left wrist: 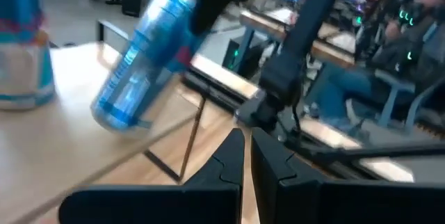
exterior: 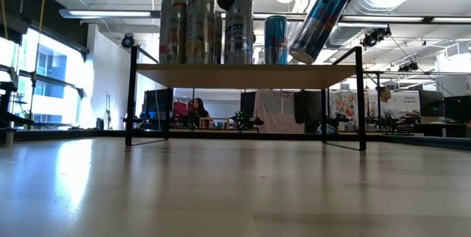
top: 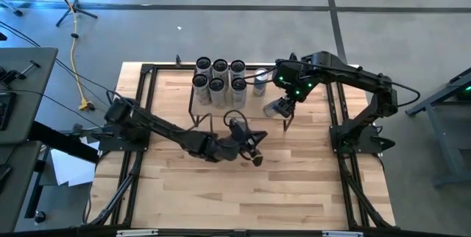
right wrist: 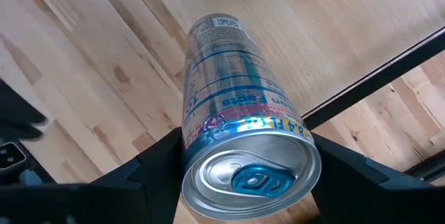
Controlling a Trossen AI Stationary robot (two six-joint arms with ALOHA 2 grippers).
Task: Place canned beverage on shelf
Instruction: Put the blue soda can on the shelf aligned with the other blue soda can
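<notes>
Carrying one blue can toward the shelf: placement pending, stock on the shelf already several cans deep.

Item in hand: I have the right end effector (top: pixel 282 107) pinching the blue can (exterior: pixel 319 18), tilted, in the air just above the shelf (exterior: pixel 246 76) at its right end, base not yet on the wood. Stocked: a cluster of cans (top: pixel 219 75) upright on the shelf top, one more blue can (exterior: pixel 276 40) alongside. Left to do: level the can, set it down, release. Left end effector (top: pixel 255 151): idle over the worktop (top: pixel 294 185) in front of the shelf, fingers (left wrist: pixel 229 161) pressed together. Views: overhead gives the cluster's layout; the low view shows the can's tilt and clearance above the board; right wrist view shows the can's lid (right wrist: pixel 250 177) between my jaws.
</notes>
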